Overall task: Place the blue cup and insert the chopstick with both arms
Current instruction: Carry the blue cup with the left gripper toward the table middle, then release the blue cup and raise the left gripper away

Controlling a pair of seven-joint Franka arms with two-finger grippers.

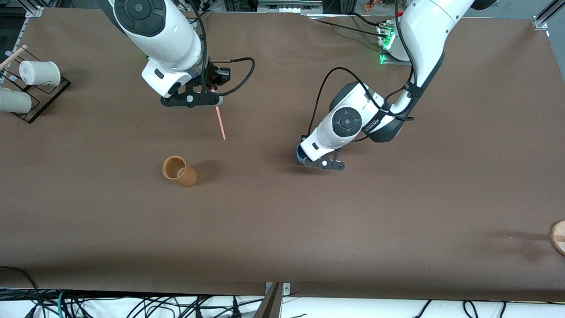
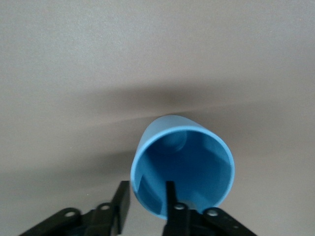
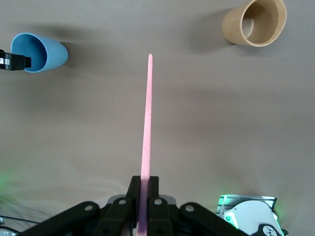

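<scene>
My left gripper (image 1: 306, 158) is low over the middle of the table, partly open at the blue cup (image 1: 299, 154). In the left wrist view one finger (image 2: 171, 196) is inside the cup (image 2: 187, 162) and the other (image 2: 122, 199) is beside its outer wall, with the mouth facing the camera. I cannot tell whether its base touches the table. My right gripper (image 1: 215, 95) is shut on the pink chopstick (image 1: 220, 123) and holds it by one end above the table. In the right wrist view the chopstick (image 3: 147, 113) runs straight out from the gripper (image 3: 145, 184), with the blue cup (image 3: 42, 51) off to one side.
A tan-brown cup (image 1: 179, 171) sits on the table nearer the front camera than my right gripper, also in the right wrist view (image 3: 255, 22). White cups (image 1: 39, 73) and a light wooden stick (image 1: 13, 56) sit on a black rack (image 1: 44, 95) at the right arm's end. A wooden disc (image 1: 558, 236) is at the left arm's end.
</scene>
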